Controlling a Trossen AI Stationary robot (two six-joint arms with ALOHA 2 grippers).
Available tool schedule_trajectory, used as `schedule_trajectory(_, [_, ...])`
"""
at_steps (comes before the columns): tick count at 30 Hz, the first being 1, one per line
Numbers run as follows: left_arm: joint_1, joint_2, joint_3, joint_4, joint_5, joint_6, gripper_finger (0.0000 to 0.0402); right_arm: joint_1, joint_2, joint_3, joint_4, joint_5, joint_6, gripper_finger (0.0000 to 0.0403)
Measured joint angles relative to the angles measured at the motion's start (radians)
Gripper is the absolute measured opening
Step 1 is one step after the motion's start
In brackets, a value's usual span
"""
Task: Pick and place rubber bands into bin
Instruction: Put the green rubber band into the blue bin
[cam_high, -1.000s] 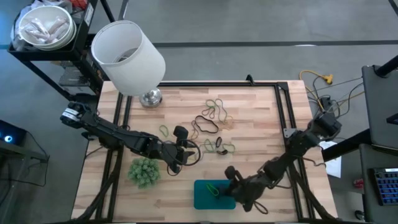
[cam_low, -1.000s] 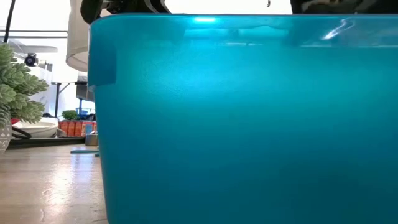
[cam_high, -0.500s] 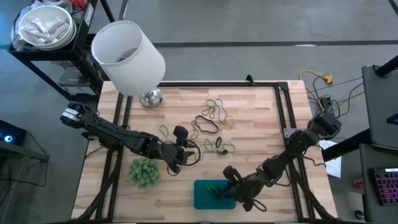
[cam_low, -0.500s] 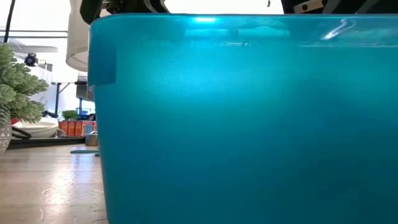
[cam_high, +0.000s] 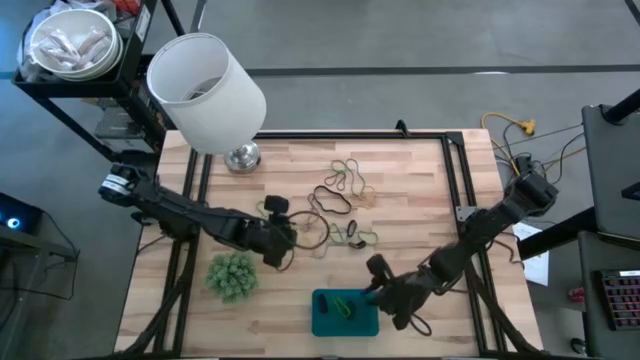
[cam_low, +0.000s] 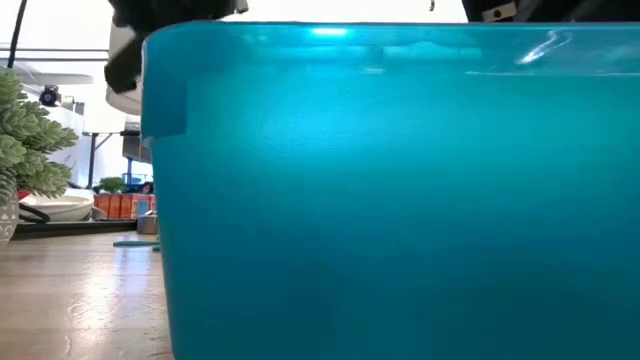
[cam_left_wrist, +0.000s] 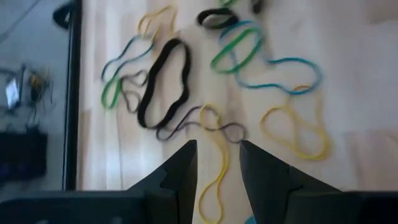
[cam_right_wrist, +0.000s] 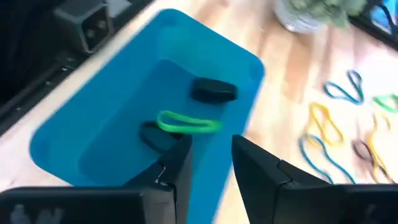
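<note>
Teal bin (cam_right_wrist: 205, 162), green band (cam_right_wrist: 188, 123)

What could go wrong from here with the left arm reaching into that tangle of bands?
1. The rubber bands overlap each other ahead of the left hand, so a pinch may lift several or snag a neighbour.
2. The yellow band between its open fingers lies flat and thin; the fingers may close over it.
3. The right hand hangs open by the bin and could nudge the light tray.
</note>
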Motion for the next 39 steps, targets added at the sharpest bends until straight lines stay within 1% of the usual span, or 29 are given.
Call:
schedule_trajectory(2, [0.029, 0.003, -0.006, -0.002, -0.001, -0.025, 0.0105, 0.003, -0.024, -0.003, -0.033, 0.022, 0.017, 0.0101])
schedule_trajectory(5, [0.082, 0.003, -0.037, -0.01, -0.001, -0.052, 0.0105, 0.008, -0.058, -0.012, -0.055, 0.024, 0.026, 0.0096])
schedule_trajectory(7, [0.131, 0.003, -0.064, -0.023, 0.0, -0.102, 0.0105, 0.012, -0.076, -0.018, -0.066, 0.031, 0.04, 0.0092])
schedule_trajectory(10, [0.212, 0.001, -0.084, -0.11, 0.012, -0.212, 0.0105, 0.015, -0.09, -0.021, -0.094, 0.051, 0.067, 0.0087])
schedule_trajectory(13, [0.277, 0.002, -0.097, -0.158, 0.066, -0.318, 0.0105, 0.018, -0.092, -0.023, -0.113, 0.056, 0.075, 0.0083])
schedule_trajectory(17, [0.34, 0.003, -0.138, -0.125, 0.184, -0.348, 0.0105, 0.019, -0.092, -0.023, -0.113, 0.056, 0.075, 0.0079])
schedule_trajectory(21, [0.378, 0.003, -0.162, -0.104, 0.269, -0.376, 0.0105, 0.018, -0.092, -0.023, -0.112, 0.056, 0.086, 0.0081])
schedule_trajectory(27, [0.415, 0.003, -0.192, -0.098, 0.324, -0.428, 0.0105, 0.018, -0.092, -0.023, -0.112, 0.056, 0.086, 0.0086])
schedule_trajectory(33, [0.444, 0.011, -0.211, -0.082, 0.364, -0.448, 0.0105, 0.018, -0.092, -0.024, -0.112, 0.056, 0.09, 0.0081])
schedule_trajectory(39, [0.446, 0.011, -0.216, -0.039, 0.376, -0.447, 0.0105, 0.018, -0.091, -0.024, -0.112, 0.056, 0.093, 0.0077])
